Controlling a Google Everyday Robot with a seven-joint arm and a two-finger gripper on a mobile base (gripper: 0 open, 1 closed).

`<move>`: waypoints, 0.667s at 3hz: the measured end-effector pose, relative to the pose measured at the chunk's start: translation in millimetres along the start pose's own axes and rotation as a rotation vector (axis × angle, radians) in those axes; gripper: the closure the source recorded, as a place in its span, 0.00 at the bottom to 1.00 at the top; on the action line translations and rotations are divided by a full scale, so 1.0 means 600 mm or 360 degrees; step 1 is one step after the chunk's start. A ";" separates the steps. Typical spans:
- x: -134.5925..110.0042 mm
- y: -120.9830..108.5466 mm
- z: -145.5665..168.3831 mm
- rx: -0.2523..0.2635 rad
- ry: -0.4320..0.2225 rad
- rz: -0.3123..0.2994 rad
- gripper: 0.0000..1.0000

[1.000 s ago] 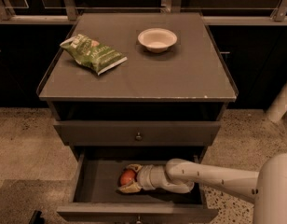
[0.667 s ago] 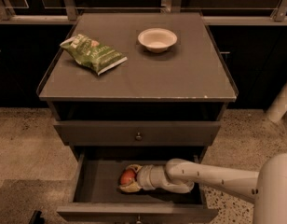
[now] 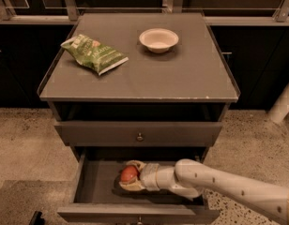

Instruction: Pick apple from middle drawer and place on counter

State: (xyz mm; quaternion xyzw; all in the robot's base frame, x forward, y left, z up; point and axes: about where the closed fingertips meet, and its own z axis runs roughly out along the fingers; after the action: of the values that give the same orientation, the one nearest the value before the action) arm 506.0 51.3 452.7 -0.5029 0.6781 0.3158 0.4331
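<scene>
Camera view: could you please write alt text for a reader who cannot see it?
The robot's hand grips the apple inside the open middle drawer. On the counter above lie a green snack bag and a white bowl.

The green bag (image 3: 94,54) bears print too blurred to read.

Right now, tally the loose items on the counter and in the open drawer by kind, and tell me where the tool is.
Green snack bag: 1, on the counter
White bowl: 1, on the counter
Apple: 1, in the middle drawer
Total: 3
The tool is in the middle drawer at the apple.
</scene>
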 end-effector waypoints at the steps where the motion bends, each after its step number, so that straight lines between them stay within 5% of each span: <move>1: -0.063 0.062 -0.074 0.0100 -0.0067 -0.0041 1.00; 2: -0.111 0.119 -0.161 0.0261 -0.0018 0.0072 1.00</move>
State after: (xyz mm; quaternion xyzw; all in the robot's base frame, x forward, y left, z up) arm 419.5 16.2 553.5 -0.4484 0.7103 0.2717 0.4695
